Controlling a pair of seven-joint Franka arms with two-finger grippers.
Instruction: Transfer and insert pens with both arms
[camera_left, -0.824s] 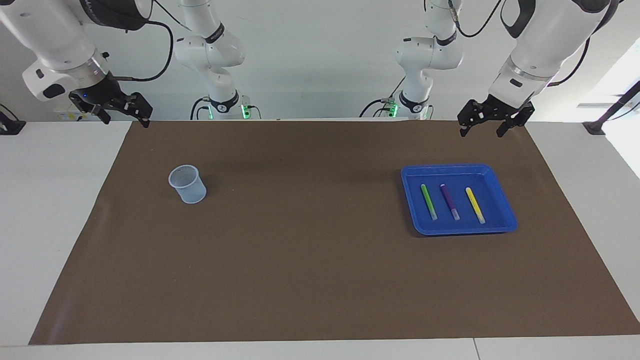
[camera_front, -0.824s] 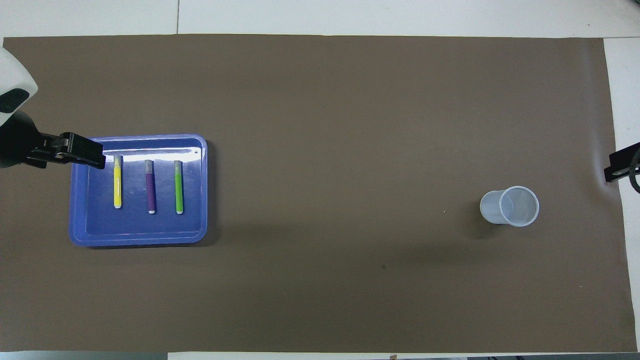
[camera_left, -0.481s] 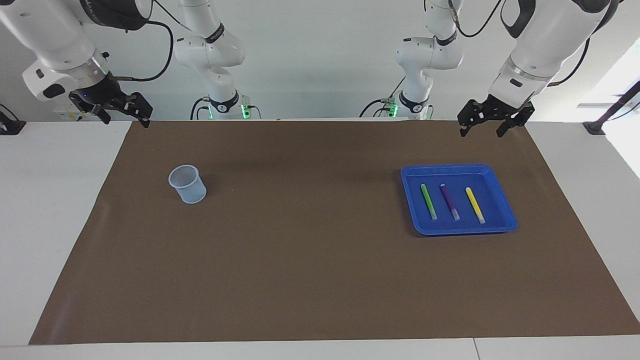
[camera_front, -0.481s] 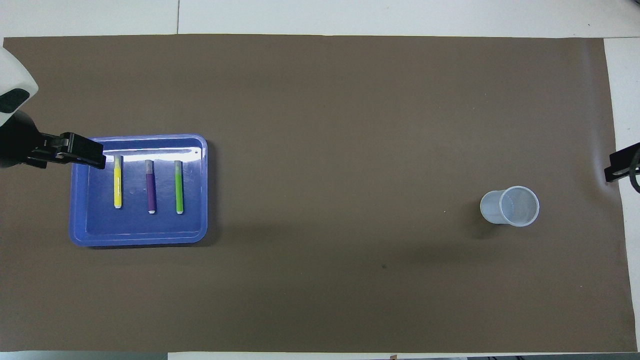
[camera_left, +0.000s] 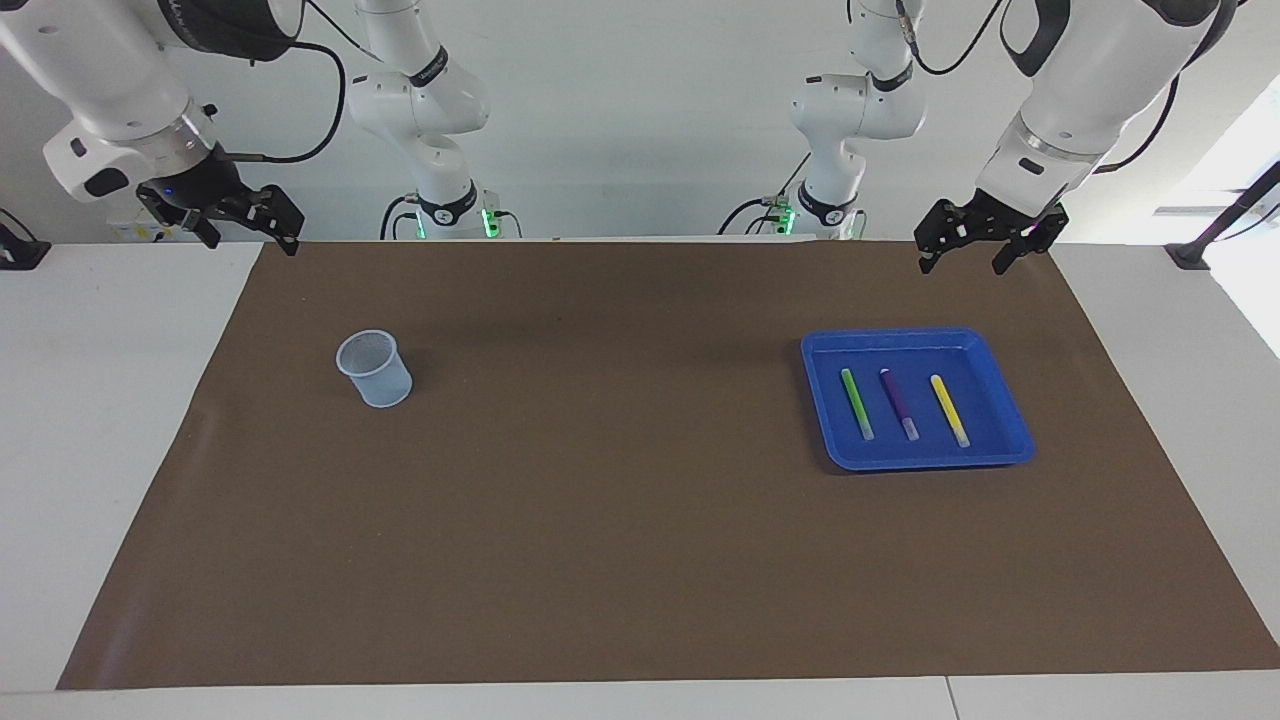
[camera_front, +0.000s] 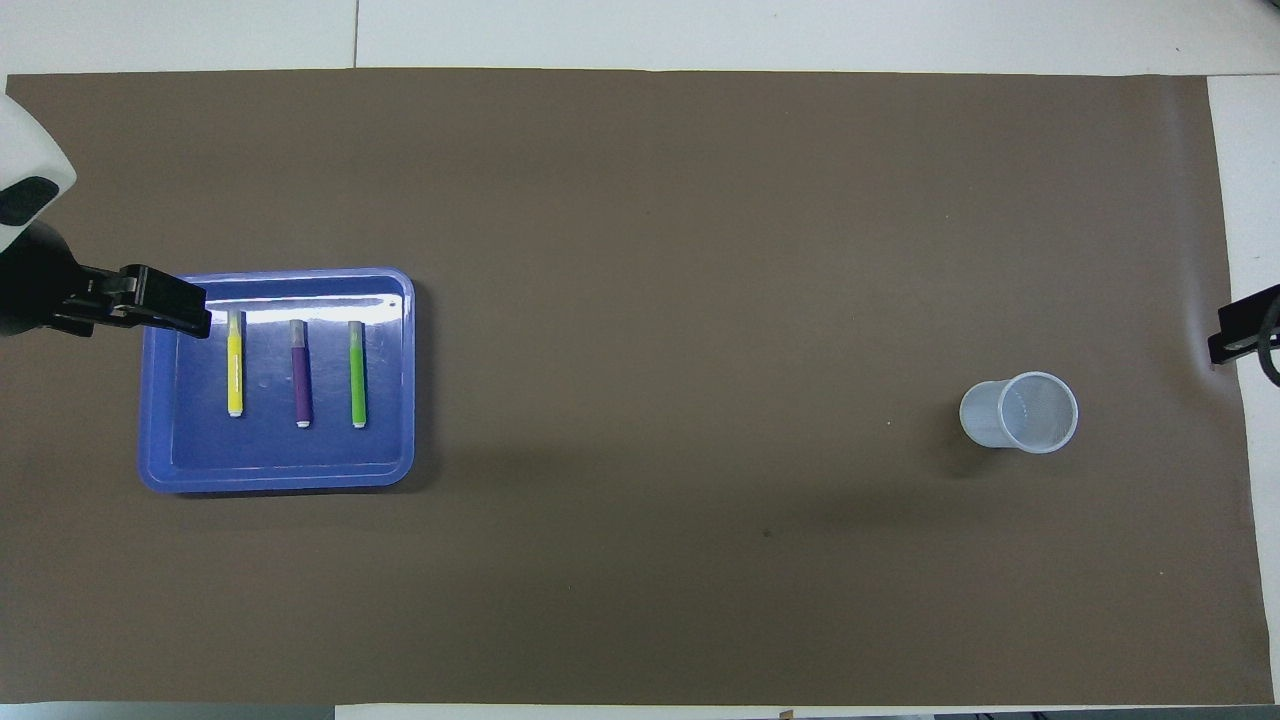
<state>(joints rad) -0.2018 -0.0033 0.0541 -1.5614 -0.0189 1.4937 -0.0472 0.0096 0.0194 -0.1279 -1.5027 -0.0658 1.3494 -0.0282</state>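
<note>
Three pens lie side by side in a blue tray (camera_left: 985, 345): green (camera_left: 857, 403), purple (camera_left: 898, 403) and yellow (camera_left: 949, 410). From overhead they show as yellow (camera_front: 235, 365), purple (camera_front: 300, 372) and green (camera_front: 357, 372). My left gripper (camera_left: 962, 262) hangs open and empty, high over the brown mat's corner at the left arm's end, apart from the tray. One of its fingers (camera_front: 170, 303) covers the tray's corner in the overhead view. My right gripper (camera_left: 255, 240) hangs open and empty over the mat's corner at the right arm's end.
A translucent cup (camera_left: 374, 368) stands upright on the brown mat (camera_left: 620, 520) toward the right arm's end, also seen as the cup (camera_front: 1020, 412) from overhead. Two smaller white arm bases with green lights (camera_left: 450, 215) stand at the robots' edge of the table.
</note>
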